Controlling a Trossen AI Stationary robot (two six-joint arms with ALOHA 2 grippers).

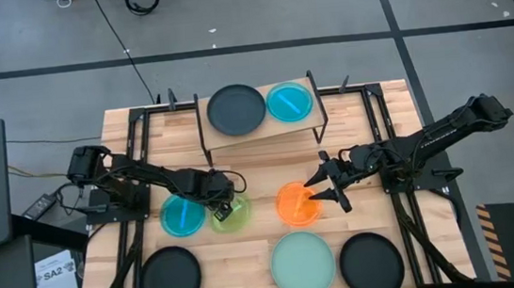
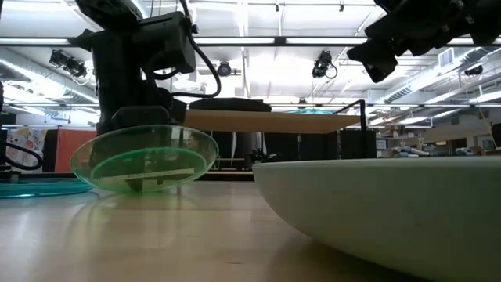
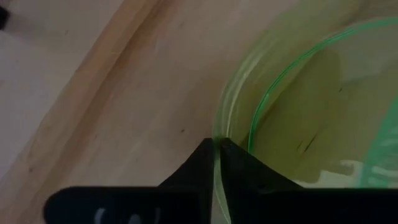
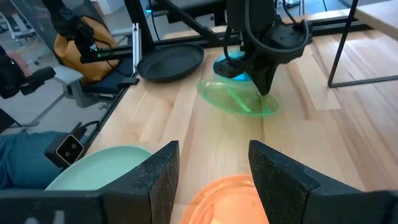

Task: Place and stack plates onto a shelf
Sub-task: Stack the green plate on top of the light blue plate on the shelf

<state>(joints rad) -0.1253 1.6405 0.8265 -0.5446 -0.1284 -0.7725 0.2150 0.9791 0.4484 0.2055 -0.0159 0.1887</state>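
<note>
Left wrist view shows the green plate (image 3: pixel 311 112) with its thin translucent rim caught between the left gripper (image 3: pixel 217 163) fingers, which are pinched nearly together on that edge. From table height the green plate sits tilted, one side lifted and the other apparently near the tabletop (image 1: pixel 250 263), just beside a blue plate (image 1: pixel 182 215) (the two look close enough to touch). A grip on so narrow a rim could let the plate swing or slip out as it rises, and a low edge might drag across the blue plate and shift it.

On the shelf (image 1: pixel 261 134) a black plate (image 1: pixel 236 109) and a second blue plate (image 1: pixel 288 102) already lie side by side, but the green one is being set down on the table; a tilted release could send it sliding.

The right gripper (image 4: pixel 212 168) hovers with its fingers partly open over the orange plate (image 4: pixel 227 202), holding nothing. Both arms heading for the shelf together could collide.
</note>
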